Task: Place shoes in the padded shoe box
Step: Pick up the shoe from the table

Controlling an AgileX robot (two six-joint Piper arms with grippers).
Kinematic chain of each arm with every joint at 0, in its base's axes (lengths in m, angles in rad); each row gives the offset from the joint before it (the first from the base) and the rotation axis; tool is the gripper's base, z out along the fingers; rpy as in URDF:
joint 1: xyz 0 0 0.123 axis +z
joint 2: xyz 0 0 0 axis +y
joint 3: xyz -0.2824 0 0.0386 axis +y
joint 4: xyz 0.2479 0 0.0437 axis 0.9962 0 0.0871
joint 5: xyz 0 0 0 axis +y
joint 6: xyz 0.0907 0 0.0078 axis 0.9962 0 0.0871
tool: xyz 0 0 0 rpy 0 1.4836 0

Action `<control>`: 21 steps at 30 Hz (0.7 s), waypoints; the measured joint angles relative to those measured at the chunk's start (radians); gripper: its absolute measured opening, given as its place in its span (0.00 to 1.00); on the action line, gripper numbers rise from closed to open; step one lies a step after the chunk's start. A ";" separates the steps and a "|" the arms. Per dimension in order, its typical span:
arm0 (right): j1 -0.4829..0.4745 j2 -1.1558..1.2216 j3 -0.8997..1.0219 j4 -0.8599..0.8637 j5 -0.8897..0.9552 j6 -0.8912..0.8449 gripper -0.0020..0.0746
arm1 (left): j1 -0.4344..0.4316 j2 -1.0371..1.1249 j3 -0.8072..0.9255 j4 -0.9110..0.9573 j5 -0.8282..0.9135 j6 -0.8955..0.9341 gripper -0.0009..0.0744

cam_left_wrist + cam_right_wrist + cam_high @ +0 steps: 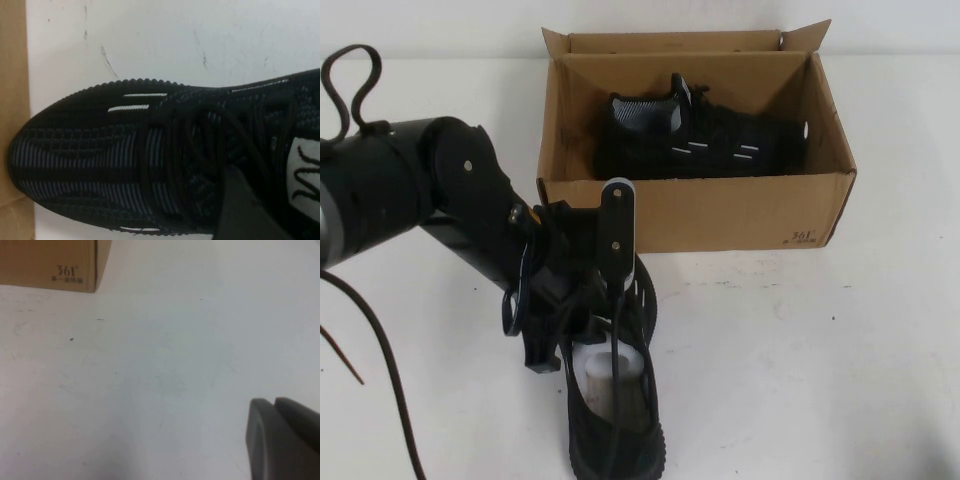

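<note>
One black knit shoe lies on its side inside the brown cardboard shoe box at the back of the table. The second shoe stands on the table in front of the box, its toe towards the box and its pale insole showing. It fills the left wrist view. My left gripper is low over this shoe, open, with one finger by the laces and opening. My right gripper is shut and empty over bare table, out of the high view.
The box's near right corner with printed marks shows in the right wrist view. The white table extends to the right of the loose shoe. My left arm's cables hang at the left.
</note>
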 joint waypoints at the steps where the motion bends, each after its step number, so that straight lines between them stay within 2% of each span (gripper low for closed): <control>1: 0.000 0.000 0.000 0.000 0.000 0.000 0.02 | 0.000 0.002 0.000 0.000 0.000 0.000 0.36; 5: 0.000 0.000 0.000 0.000 0.000 0.000 0.02 | 0.000 0.002 0.000 0.000 0.002 0.000 0.27; 8: 0.000 0.000 0.000 0.000 0.000 0.000 0.02 | 0.000 0.002 0.000 -0.007 0.006 -0.006 0.11; 10: 0.000 0.000 0.000 0.000 0.000 0.000 0.02 | -0.004 0.002 0.000 -0.011 0.006 -0.031 0.05; 15: 0.000 0.000 0.000 0.000 0.000 0.000 0.02 | -0.010 0.004 -0.023 -0.006 0.018 -0.207 0.03; 21: 0.000 0.000 0.000 0.000 0.000 0.000 0.02 | -0.010 -0.007 -0.137 0.013 0.105 -0.485 0.03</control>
